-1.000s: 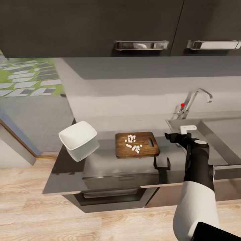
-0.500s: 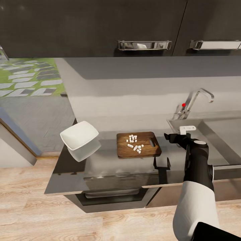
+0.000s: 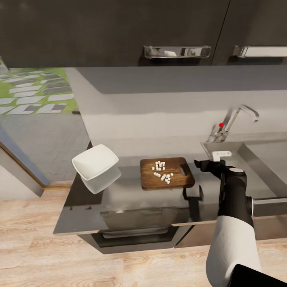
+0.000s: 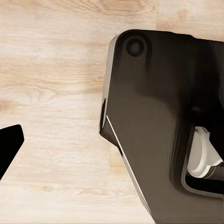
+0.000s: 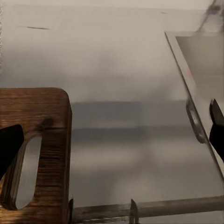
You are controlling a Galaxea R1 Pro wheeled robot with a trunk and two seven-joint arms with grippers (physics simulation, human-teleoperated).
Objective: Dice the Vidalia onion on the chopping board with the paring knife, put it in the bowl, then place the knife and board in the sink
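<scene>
Glossy grey countertop [image 3: 131,199] runs under dark wall cupboards [image 3: 119,32] with chrome handles, and a pale wall stands behind it. Above this worktop the right gripper [image 3: 207,164] hangs at the end of a black forearm with a white upper sleeve, poised between the chopping board [image 3: 167,173] and the sink [image 3: 255,159]; in the right wrist view its two dark fingertips [image 5: 9,144] stand wide apart with nothing between them, so it is released and empty. Just beside it lies the chopping board, a dark brown rectangle with visible grain and an oval handle slot at the end nearest the gripper. On the board sits the Vidalia onion [image 3: 162,171], now a scatter of small white cubes clustered around the middle of the wood. Well apart on the far side of the board, the white squarish bowl [image 3: 95,162] rests near the counter's end, mirrored in the shiny surface. Beyond the gripper, the steel sink has a chrome tap [image 3: 239,119] with a red knob [image 3: 221,124]. The left wrist view shows a dark robot housing [image 4: 163,126] over pale wooden floor [image 4: 51,93] with one dark fingertip [image 4: 9,144] of the left gripper at the edge; its state cannot be told. No writing is readable.
</scene>
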